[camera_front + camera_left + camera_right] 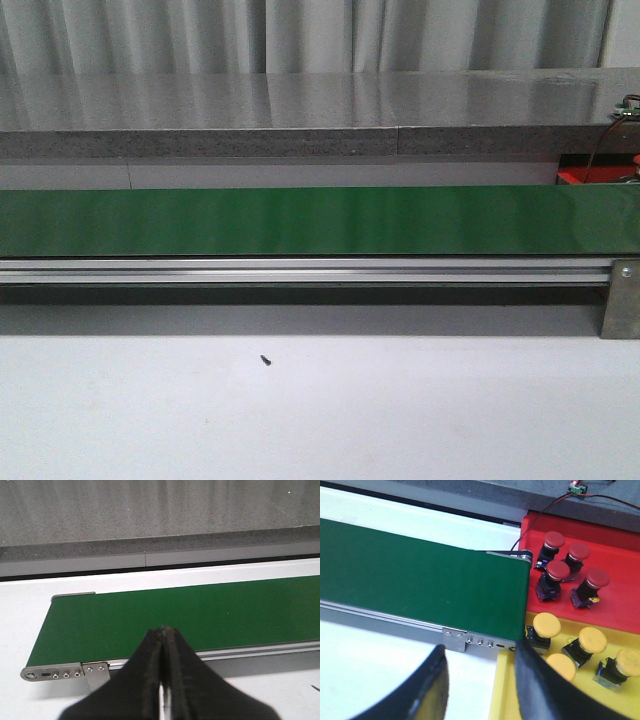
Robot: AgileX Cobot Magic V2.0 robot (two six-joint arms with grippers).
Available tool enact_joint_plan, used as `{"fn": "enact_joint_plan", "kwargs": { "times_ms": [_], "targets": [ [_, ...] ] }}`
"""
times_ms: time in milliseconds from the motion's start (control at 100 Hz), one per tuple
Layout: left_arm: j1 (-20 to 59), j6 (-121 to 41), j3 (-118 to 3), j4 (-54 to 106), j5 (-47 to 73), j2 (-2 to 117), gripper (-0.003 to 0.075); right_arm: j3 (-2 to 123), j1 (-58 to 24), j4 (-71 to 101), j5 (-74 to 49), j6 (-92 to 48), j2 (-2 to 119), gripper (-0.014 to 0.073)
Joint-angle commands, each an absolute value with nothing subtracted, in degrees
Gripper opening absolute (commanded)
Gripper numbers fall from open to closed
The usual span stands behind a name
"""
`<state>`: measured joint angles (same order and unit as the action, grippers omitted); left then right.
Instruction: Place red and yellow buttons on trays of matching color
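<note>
Right gripper hangs with jaws spread and empty over the green belt's end. Just beyond its fingertip, four yellow buttons sit in the yellow tray; farther off, four red buttons stand caps-up in the red tray. Left gripper is clenched on nothing above the belt's other end.

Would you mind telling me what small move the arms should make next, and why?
Probably just wait above the belt: it carries no button in any view. Four red buttons and four yellow buttons already sit on matching trays. Left claw is shut, right claw open.
</note>
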<state>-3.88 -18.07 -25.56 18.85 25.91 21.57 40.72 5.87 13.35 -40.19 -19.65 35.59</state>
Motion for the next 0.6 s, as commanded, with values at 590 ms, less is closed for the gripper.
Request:
{"fn": "enact_joint_plan", "kwargs": {
  "times_ms": [590],
  "targets": [
    [-3.5,-18.1,-27.0,19.9,21.5,21.9,-0.0020,41.1,6.0,15.4,-35.6,-20.3,32.7,-0.0069]
  ]
}}
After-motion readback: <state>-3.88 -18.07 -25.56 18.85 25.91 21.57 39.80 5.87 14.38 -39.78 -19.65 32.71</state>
